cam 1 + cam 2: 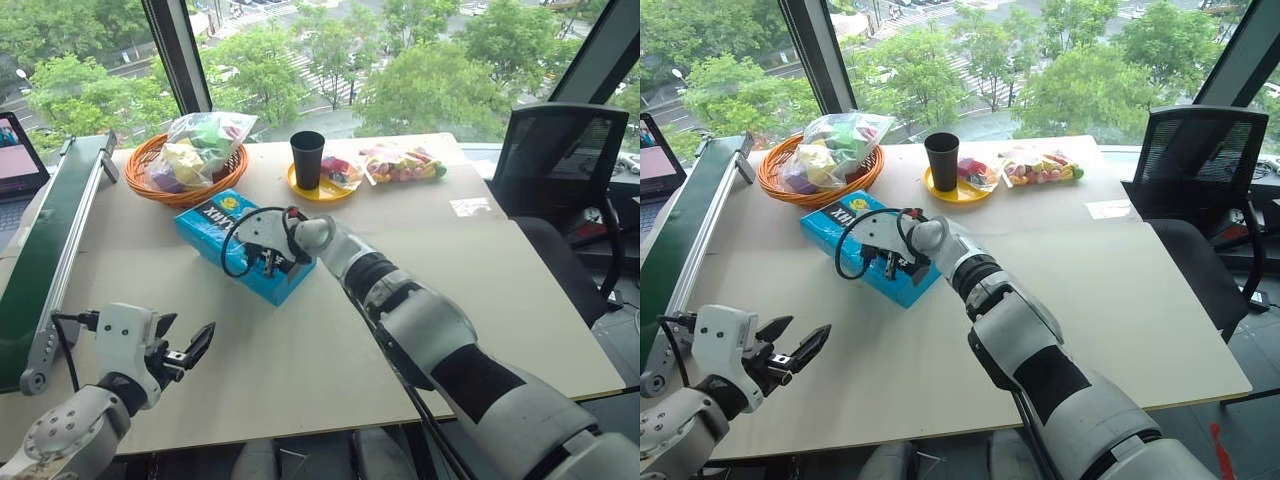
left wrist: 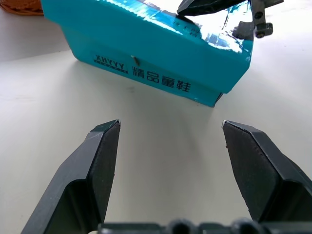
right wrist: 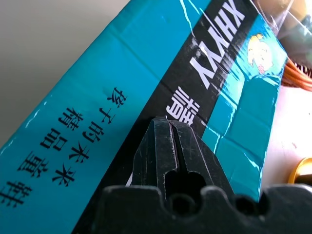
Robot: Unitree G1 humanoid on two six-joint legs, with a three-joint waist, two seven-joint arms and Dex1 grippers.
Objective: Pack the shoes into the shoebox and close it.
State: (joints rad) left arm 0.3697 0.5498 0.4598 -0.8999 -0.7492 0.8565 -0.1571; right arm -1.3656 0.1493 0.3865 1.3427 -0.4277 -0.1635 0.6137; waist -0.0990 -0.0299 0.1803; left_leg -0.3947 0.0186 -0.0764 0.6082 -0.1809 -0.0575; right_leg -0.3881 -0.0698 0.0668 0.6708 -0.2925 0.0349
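Observation:
The turquoise shoebox (image 1: 205, 225) lies with its lid down on the table's far-left half, white lettering and a dark label strip (image 3: 195, 68) on top. My right gripper (image 1: 268, 265) is shut, and its fingertips (image 3: 168, 124) rest on the lid at the label strip. In the left wrist view the right gripper's dark fingers (image 2: 214, 7) show on the box's top edge. My left gripper (image 1: 190, 335) hovers open and empty near the table's front-left edge, pointing at the box's side (image 2: 146, 53) with a gap of bare table between. The shoes are out of view.
Behind the box stand an orange woven basket (image 1: 150, 185) holding a clear bag, a black cup (image 1: 307, 158) on a yellow plate, and a clear bag of colourful items (image 1: 400, 163). A green rail (image 1: 50, 250) runs along the table's left edge. An office chair (image 1: 560, 160) stands at the right.

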